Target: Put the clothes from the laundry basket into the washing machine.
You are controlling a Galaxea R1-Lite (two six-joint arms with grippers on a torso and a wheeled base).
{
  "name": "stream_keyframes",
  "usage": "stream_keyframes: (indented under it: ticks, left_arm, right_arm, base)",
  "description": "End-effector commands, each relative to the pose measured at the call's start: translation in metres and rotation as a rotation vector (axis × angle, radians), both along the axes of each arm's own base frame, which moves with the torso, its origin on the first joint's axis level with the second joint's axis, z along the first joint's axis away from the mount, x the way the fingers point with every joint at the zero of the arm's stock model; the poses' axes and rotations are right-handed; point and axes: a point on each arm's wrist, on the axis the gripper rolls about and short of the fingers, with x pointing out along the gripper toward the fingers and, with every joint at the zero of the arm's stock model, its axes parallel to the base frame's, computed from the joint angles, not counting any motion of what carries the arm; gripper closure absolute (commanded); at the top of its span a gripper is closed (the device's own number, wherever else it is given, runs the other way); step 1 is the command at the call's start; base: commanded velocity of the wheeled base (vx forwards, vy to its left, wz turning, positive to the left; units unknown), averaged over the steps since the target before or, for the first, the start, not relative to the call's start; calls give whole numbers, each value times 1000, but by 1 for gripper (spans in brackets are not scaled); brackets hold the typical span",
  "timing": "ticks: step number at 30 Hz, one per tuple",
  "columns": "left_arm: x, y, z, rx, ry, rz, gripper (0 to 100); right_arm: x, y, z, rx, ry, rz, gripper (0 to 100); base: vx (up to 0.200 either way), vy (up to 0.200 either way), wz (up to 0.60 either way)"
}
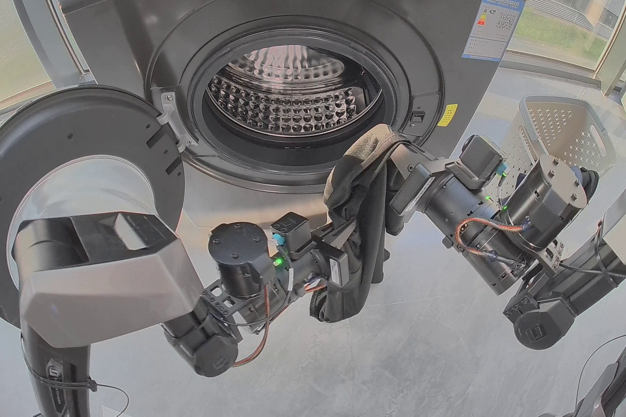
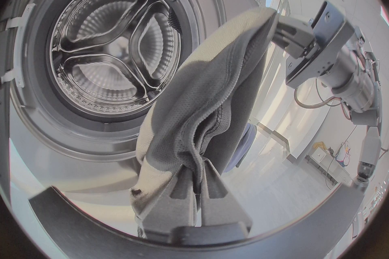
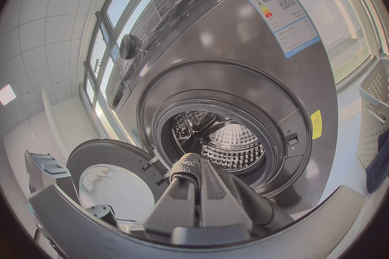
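Note:
A dark grey garment [image 1: 358,190] hangs between my two grippers, just below and right of the washing machine's open drum [image 1: 287,89]. My right gripper [image 1: 394,154] is shut on its top fold, level with the drum's lower rim. Lower down, my left gripper [image 1: 339,249] is shut on the cloth's hanging part. In the left wrist view the fingers [image 2: 182,195] pinch the garment [image 2: 202,102], with the drum [image 2: 113,49] beyond. In the right wrist view the fingers [image 3: 219,199] clamp dark cloth [image 3: 243,195] before the drum [image 3: 219,138], which looks empty.
The round machine door [image 1: 85,158] stands swung open at the left. A white perforated laundry basket [image 1: 561,105] sits on the floor to the right of the machine, with dark blue cloth [image 3: 379,166] hanging at its side. Grey floor lies open in front.

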Motion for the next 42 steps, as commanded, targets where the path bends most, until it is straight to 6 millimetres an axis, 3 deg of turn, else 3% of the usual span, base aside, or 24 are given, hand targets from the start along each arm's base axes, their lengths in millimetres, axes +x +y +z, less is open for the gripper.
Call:
stream_keyframes:
  ticks: [1, 11, 17, 21, 31, 36, 42]
  left_arm:
    - [-20, 33, 24, 4, -1, 28, 100]
    - [-26, 85, 25, 55, 43, 119, 100]
    - [-29, 102, 55, -9, -31, 157, 100]
    - [-36, 120, 87, -66, -123, 199, 100]
    - [-62, 142, 135, -157, -278, 231, 100]
    - [-64, 142, 142, -169, -296, 226, 100]
    - [-64, 141, 126, -143, -239, 216, 100]
  right_arm:
    - [0, -1, 1, 1, -4, -2, 100]
    - [-3, -5, -1, -8, 6, -4, 100]
    - [-15, -12, -5, -37, 25, 15, 100]
    - [-20, -18, -9, -60, 36, 13, 100]
    - [-18, -16, -3, -66, 0, 5, 100]
    - [-15, -17, 2, -48, -16, -11, 100]
    - [-9, -21, 7, -33, -28, -51, 100]
  base:
    - [0, 0, 0]
    - [0, 0, 0]
    - [0, 0, 0]
    - [0, 0, 0]
    - [0, 0, 0]
    - [0, 0, 0]
    - [0, 0, 0]
